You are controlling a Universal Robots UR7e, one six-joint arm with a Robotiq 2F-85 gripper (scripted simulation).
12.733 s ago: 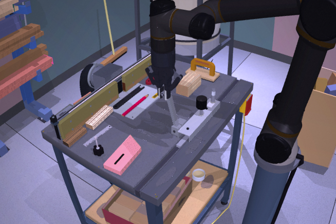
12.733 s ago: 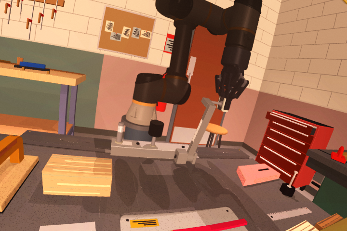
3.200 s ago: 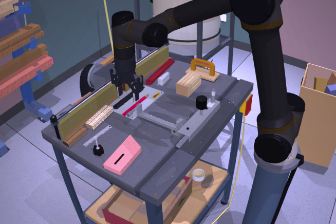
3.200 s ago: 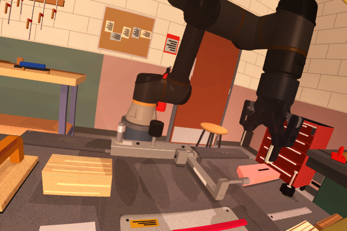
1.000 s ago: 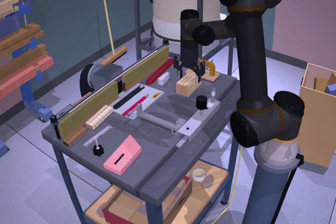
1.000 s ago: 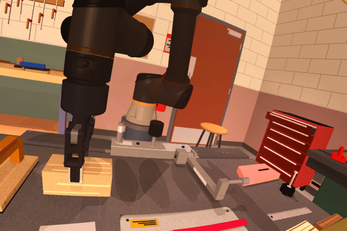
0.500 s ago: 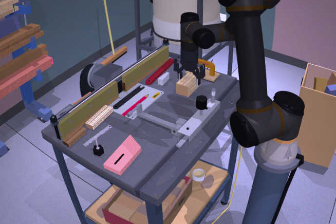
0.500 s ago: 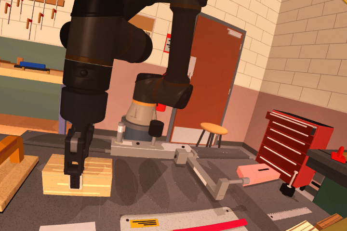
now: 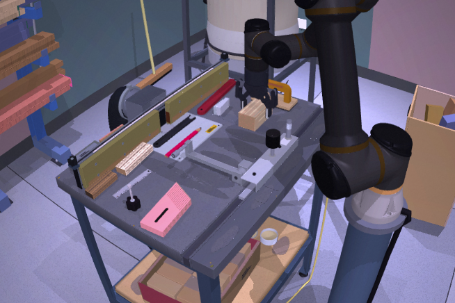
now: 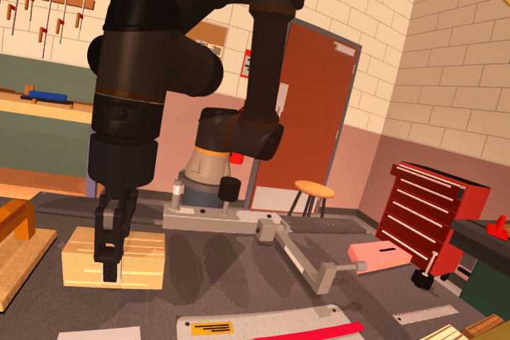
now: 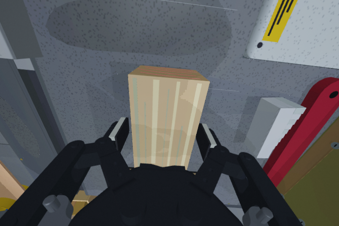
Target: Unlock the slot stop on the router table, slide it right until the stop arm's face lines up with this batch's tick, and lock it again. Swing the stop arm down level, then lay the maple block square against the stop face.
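Note:
The maple block (image 9: 252, 114) (image 10: 113, 258) (image 11: 166, 116) lies flat on the table top, well apart from the slot stop (image 9: 269, 165) (image 10: 219, 218), with the stop arm (image 9: 213, 161) (image 10: 300, 256) lying level across the table. My gripper (image 9: 256, 99) (image 10: 110, 244) (image 11: 163, 136) is down over the block's middle, open, its fingers straddling the two long sides. It holds nothing. The stop's black knob (image 9: 273, 138) (image 10: 229, 188) stands on the slide body.
Behind the work runs the olive fence (image 9: 161, 114), with a red push stick (image 9: 216, 96) (image 11: 308, 125) and a white block (image 9: 221, 106) (image 11: 277, 125) in front of it. An orange-handled push pad (image 9: 284, 95) (image 10: 7, 248) sits beside the maple block. A pink block (image 9: 167, 209) (image 10: 378, 256) lies further along the table.

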